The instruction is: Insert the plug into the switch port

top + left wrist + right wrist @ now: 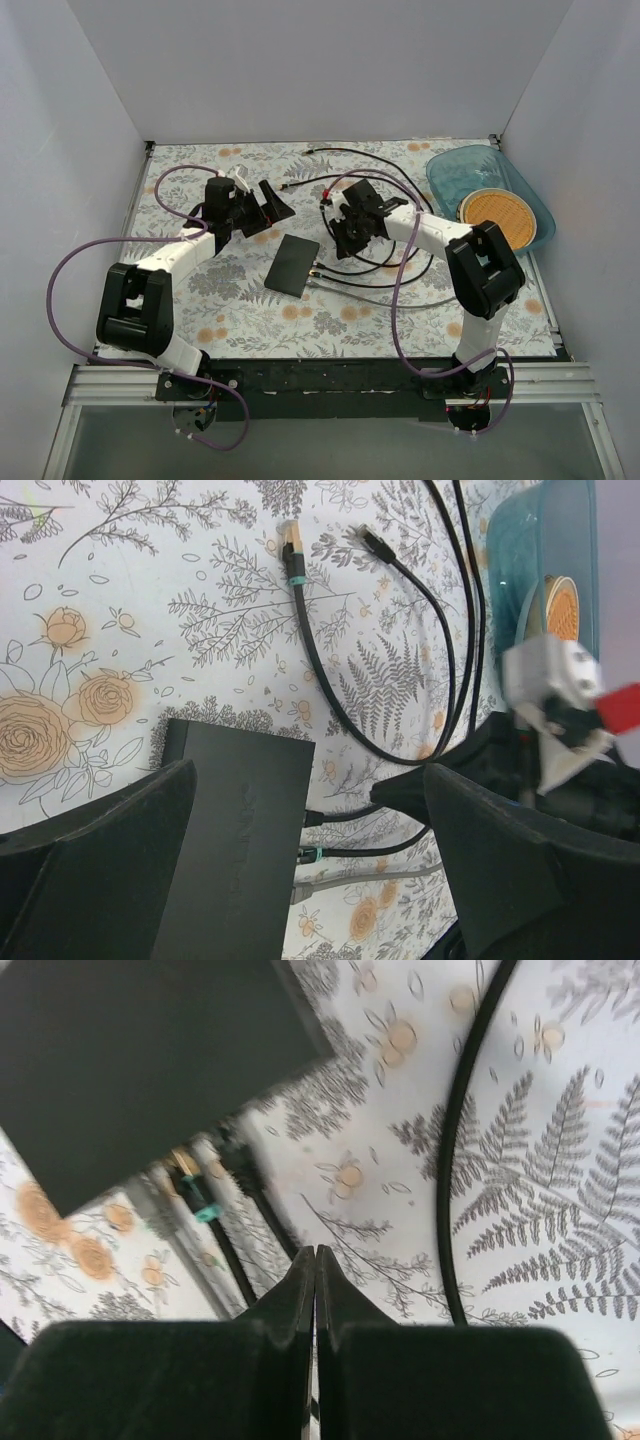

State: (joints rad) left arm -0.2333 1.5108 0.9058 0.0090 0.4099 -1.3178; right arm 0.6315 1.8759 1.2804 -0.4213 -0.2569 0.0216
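Black and flat, the switch (293,265) lies on the floral tabletop (230,310) between the two arms. Three cables (330,852) are plugged into the edge facing the right arm. The left jaws stand spread wide and empty, near the switch's far-left side. The right jaws are pressed together on nothing, close to the plugged cables. A loose plug (290,542) with a teal band lies beyond the switch, apart from both. A blue tray (500,175) sits far right.
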